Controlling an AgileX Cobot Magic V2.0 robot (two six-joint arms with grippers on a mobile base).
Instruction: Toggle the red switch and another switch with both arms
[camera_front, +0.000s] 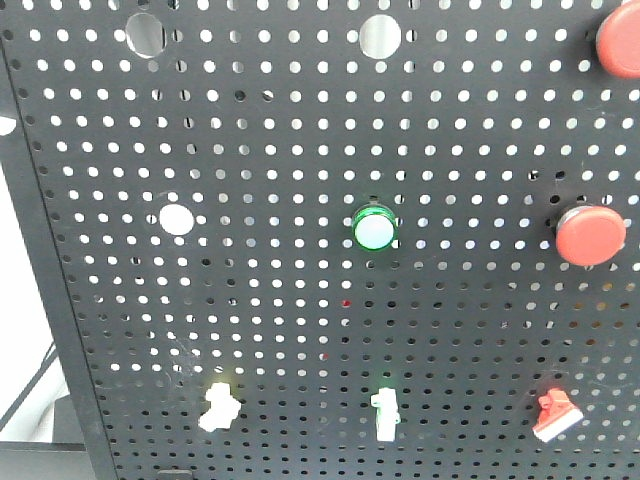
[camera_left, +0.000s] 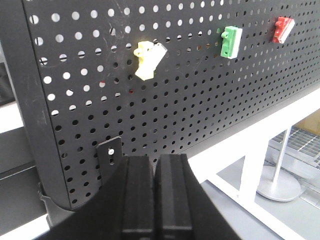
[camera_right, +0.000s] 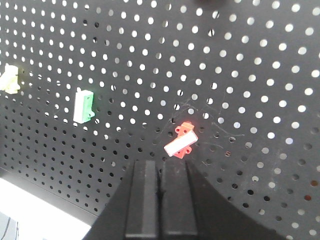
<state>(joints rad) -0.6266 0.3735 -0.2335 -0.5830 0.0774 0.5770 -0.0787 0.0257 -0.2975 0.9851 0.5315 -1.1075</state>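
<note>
nearest in each wrist view is the claw itself: the left claw has its two dark fingers pressed together with nothing between them, and the right claw is closed the same way, empty. both sit low and short of the black pegboard, touching neither lever

just beyond the right claw, up and slightly to its right, is the red switch – a small red lever with a white face, long axis tilted off vertical, its white end pointing down-left in that view. in the front view it sits at the board's lower right corner, below the large round red push buttons

farther from the left claw, up the board, is the pale yellow switch, long axis also leaning, lower end angled down-left. the green-lit toggle stands upright between the two and is not wanted

judging the step as the approach: with fingers shut, each claw can serve as a blunt pusher. it would be best to bring each tip square against the raised end of its lever and press along the tilt, both arms together – the left has more ground to cover, and it risks drifting toward the green toggle
</note>
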